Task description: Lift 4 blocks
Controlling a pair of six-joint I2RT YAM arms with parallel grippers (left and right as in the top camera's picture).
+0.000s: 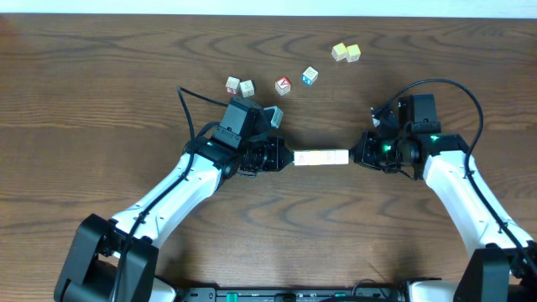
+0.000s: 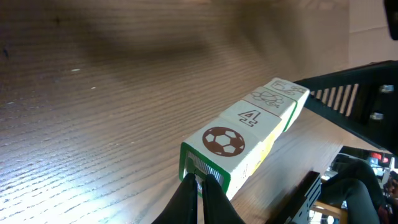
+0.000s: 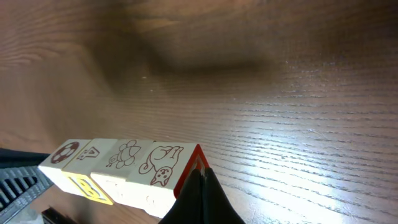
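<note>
Nearest, at the near edge of the counter (image 1: 33,210), stand the bases of both arms, with the left arm (image 1: 168,197) and right arm (image 1: 460,191) reaching inward toward the middle. Between them are the four blocks (image 1: 321,157), set end to end as one short pale bar that runs left to right near the middle of the counter. The left end effector (image 1: 285,158) has its fingers pressed together, and its tip butts the green end face at the left of the bar. The right end effector (image 1: 357,156), fingers likewise together, butts the red end face at the right. Neither clamps a block; the row is pinched between the two tips. The bar is clear of the wood. The step in hand looks like raising the row as one piece. Doing it well probably means a steady inward push from both sides, tips level and centred on the end faces, and both arms rising at the same pace, since any skew could let the middle blocks buckle out. Farther off, well apart from the bar, sit two whitish cubes (image 1: 239,86), a red-faced cube (image 1: 283,85) and a blue-faced cube (image 1: 310,75). Farthest are two pale yellow cubes (image 1: 346,53), side by side.
</note>
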